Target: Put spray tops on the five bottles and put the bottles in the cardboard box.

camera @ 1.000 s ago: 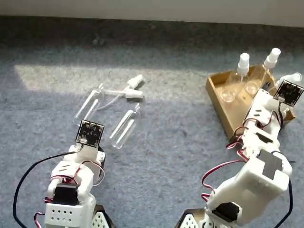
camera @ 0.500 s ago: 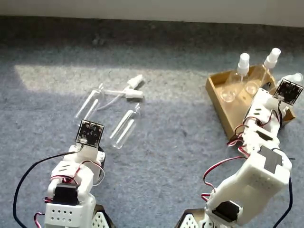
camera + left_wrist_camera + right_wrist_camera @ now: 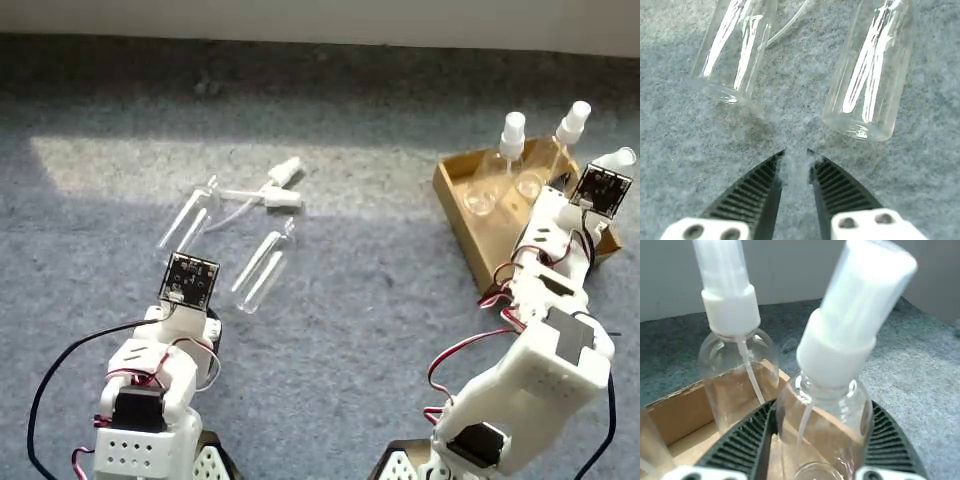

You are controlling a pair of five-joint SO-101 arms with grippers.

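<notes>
The right arm's wrist has barely moved from where it was a second ago, at the cardboard box [image 3: 452,190]. The left arm has kept still.

The right end effector [image 3: 821,406] has opened its black ribbed fingers [image 3: 740,445] around a bottle, letting it go. This bottle is clear, round-shouldered plastic, with a white collar and a frosted cylindrical spray top [image 3: 856,335] tilting to one side. A thin dip tube runs down inside it. Its base is cut off at the frame edge, so I cannot tell whether it rests on anything.

Just beyond those fingers a second capped bottle [image 3: 735,365] stands upright inside the box, whose plain brown wall rises beside it. From above, a third capped bottle [image 3: 492,172] stands in the box next to that one. The right arm hides the box's near corner.

The left end effector [image 3: 796,152] has its ribbed fingers barely parted, with a thin strip of fuzz between them, and grips nothing. Straight ahead of its tips two open bottles lie on their sides, thick glassy bases towards it. One [image 3: 737,45] lies off to one side of the tips and the other [image 3: 872,70] to the other side, apart from each other. Their necks are cut off.

Farther out, beyond those bottles, two loose white spray tops [image 3: 283,185] lie close together. Their pale tubes are hard to follow. The worktop [image 3: 350,330] is covered in grey, felt-like pile.
</notes>
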